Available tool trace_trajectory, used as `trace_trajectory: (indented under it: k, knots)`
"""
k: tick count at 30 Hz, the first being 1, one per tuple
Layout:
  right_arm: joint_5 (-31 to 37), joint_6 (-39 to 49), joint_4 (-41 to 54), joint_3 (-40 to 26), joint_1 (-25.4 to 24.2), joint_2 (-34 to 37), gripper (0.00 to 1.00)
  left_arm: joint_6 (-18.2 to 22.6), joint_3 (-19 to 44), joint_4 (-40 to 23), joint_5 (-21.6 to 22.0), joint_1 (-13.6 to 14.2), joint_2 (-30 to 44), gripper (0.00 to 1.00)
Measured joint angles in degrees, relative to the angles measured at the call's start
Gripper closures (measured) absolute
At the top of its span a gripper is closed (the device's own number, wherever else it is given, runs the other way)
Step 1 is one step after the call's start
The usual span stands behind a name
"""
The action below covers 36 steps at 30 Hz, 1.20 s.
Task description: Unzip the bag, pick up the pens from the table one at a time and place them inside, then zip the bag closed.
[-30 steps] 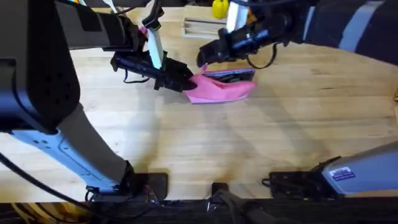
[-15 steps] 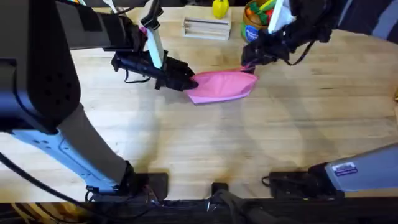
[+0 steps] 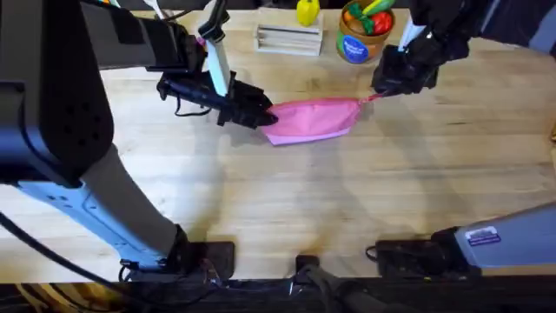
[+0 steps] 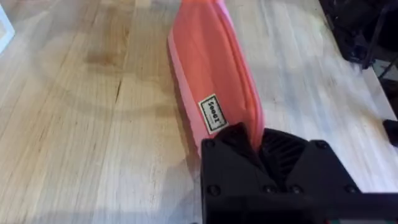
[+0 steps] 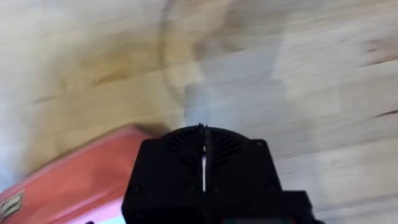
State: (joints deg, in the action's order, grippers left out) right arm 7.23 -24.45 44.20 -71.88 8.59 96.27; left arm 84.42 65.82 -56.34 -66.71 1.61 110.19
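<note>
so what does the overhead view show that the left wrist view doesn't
Overhead alone: the orange-brown tub of toy food, a yellow toy and a light wooden tray at the far edge, plus the right hand at the far end of the bag, where a thin pink bit sticks out. Left wrist alone: the small label on the bag's side. Both: the pink bag lying on the table, zipped shut, with the left hand closed on its near end.

Light plank tabletop (image 3: 365,209), soft shadows, clutter along far edge
</note>
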Motion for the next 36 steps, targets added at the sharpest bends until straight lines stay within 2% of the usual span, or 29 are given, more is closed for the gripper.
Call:
trace_trajectory:
  k: [2,8,9,15,17,20,21,22,32,36]
  knots:
    - [2.7,-1.0,-0.1,-0.1,-0.7,0.0,0.941,0.0,0.0,0.0,0.6,-0.2,0.0,0.958]
    - [6.5,-2.3,-0.3,-0.3,-1.5,-0.3,0.088,0.0,0.0,0.0,0.9,-0.3,0.0,0.957]
    - [6.7,-2.3,-0.3,-0.3,-1.5,-0.7,0.026,0.0,0.0,0.0,0.9,-0.3,0.0,0.958]
    - [7.3,-2.6,-0.4,-0.3,-1.5,-7.6,0.008,0.0,0.0,0.0,1.0,-0.3,0.0,0.946]
    - [7.5,-2.3,-0.4,-0.3,-1.5,-10.4,0.008,0.2,0.0,-0.3,0.5,-0.4,0.0,0.693]
    - [7.7,-0.2,-0.2,-0.4,-1.5,-14.5,0.008,0.2,0.0,-0.4,0.0,-0.5,0.0,0.200]
    - [7.7,0.9,0.2,-0.5,-1.5,-15.5,0.008,0.2,0.0,-0.4,-0.2,-0.5,0.0,0.072]
    - [7.6,2.0,0.8,-0.5,-1.5,-16.6,0.008,0.1,0.0,-0.5,-0.2,-0.5,0.0,0.024]
    - [4.0,8.6,2.4,-0.5,-1.5,-26.5,0.008,0.2,0.0,0.0,-0.6,-0.5,0.0,0.006]
    - [2.8,11.2,4.1,-0.5,-1.5,-29.8,0.008,0.2,0.2,-1.5,0.3,-0.8,0.0,0.004]
